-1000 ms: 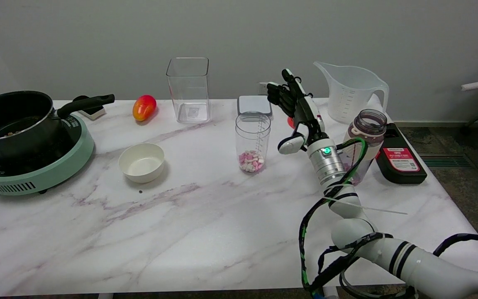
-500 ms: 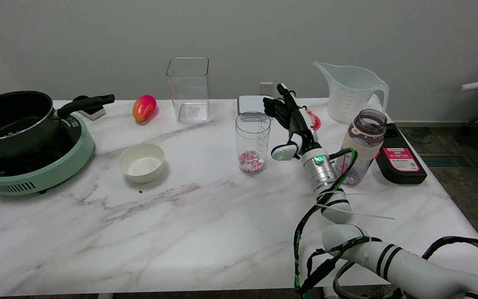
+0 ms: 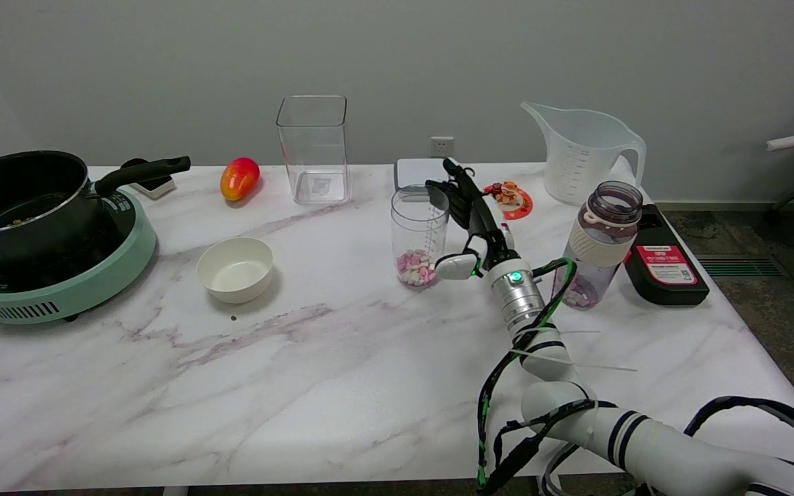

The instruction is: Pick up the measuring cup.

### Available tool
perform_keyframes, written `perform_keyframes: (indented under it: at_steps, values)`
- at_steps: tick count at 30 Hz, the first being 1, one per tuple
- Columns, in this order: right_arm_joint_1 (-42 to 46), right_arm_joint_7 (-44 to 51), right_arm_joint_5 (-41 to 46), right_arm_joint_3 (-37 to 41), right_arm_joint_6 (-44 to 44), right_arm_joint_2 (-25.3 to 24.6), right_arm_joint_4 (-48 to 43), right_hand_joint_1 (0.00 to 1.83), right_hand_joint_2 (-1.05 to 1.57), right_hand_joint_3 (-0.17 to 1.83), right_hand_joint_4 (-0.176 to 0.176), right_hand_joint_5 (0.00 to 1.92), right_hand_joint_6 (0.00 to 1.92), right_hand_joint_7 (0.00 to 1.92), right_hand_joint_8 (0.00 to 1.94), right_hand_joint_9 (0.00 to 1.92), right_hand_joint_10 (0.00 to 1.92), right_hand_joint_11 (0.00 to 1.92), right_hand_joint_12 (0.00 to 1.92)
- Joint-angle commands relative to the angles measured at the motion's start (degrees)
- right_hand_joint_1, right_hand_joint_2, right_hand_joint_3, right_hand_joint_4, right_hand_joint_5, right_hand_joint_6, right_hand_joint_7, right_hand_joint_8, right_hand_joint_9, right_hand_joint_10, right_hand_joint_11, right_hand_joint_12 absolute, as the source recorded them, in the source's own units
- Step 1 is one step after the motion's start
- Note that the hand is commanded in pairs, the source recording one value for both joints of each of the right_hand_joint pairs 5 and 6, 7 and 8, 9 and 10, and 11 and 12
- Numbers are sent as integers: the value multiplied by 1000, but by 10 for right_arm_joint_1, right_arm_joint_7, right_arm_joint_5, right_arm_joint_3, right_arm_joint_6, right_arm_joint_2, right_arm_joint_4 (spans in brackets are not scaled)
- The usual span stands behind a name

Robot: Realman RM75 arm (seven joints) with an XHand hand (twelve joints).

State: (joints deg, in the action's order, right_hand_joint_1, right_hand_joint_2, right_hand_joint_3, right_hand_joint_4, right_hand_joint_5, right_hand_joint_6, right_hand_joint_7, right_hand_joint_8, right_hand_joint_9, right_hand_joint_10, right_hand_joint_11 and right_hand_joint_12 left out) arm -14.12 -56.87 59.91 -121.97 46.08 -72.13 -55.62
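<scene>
Measuring cup point(image 3: 420, 238), a clear graduated tumbler with pink and white pellets at its bottom, stands upright mid-table, and the right hand point(image 3: 474, 224) sits just beside its right wall, fingers spread and holding nothing, so this looks like the final approach before the grasp. Next the fingers need to wrap the wall without tipping it; bare marble lies to the left and front, while the water bottle point(image 3: 597, 241) stands close on the arm's right.

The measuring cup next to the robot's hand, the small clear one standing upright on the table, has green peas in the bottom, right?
Not quite. The measuring cup does stand upright on the table beside the right hand, but the head view shows small pink and white pieces in its bottom, not green peas.
</scene>
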Motion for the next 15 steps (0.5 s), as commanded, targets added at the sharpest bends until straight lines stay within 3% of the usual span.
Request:
perform_keyframes:
  at_steps: [1,15]
  values:
    - [-13,-6,-12,-14,9,-44,77,1137,-877,764,0,166,166,488,488,423,423,352,352]
    - [-36,-24,-12,-26,9,-47,107,1136,-888,752,0,179,179,491,491,427,427,342,342]
